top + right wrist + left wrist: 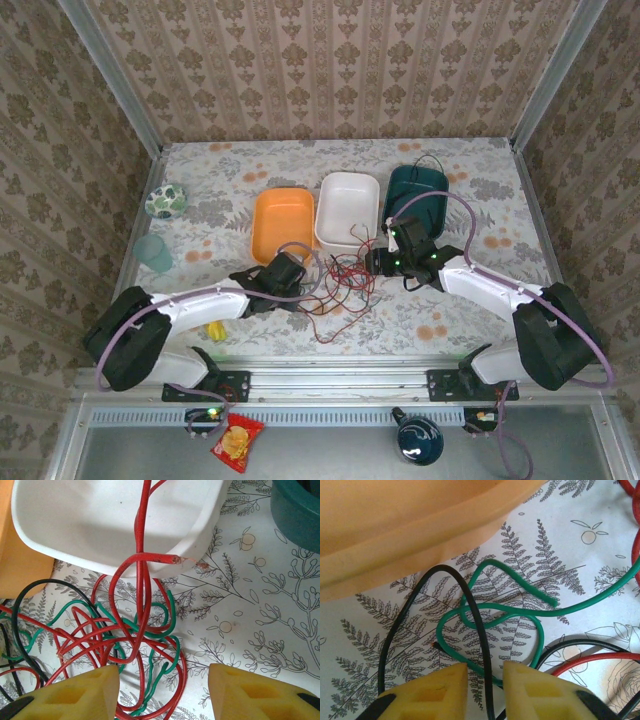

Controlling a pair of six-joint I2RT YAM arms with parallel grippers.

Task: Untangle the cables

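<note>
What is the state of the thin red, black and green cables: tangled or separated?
Tangled. Beside the white plastic tub, the thin red cable weaves through loops of thin green cable; a thin black cable crosses them.

The table (480, 205) is covered by a cloth printed with ferns and oranges. Seen from above, three tubs stand side by side: an orange tub (283, 222) at 11 o'clock, a white tub (348, 210) at 12, a dark teal tub (417, 195) at 1. A round green-and-white patterned object (164, 201) sits at 10, with a translucent teal cup (155, 252) near it at 9. Just toward 6 from the centre, the red cable (142, 580), green cable (520, 614) and black cable (470, 610) lie tangled. One red strand climbs over the white tub's rim. A small yellow object (215, 329) lies at 7.
</note>
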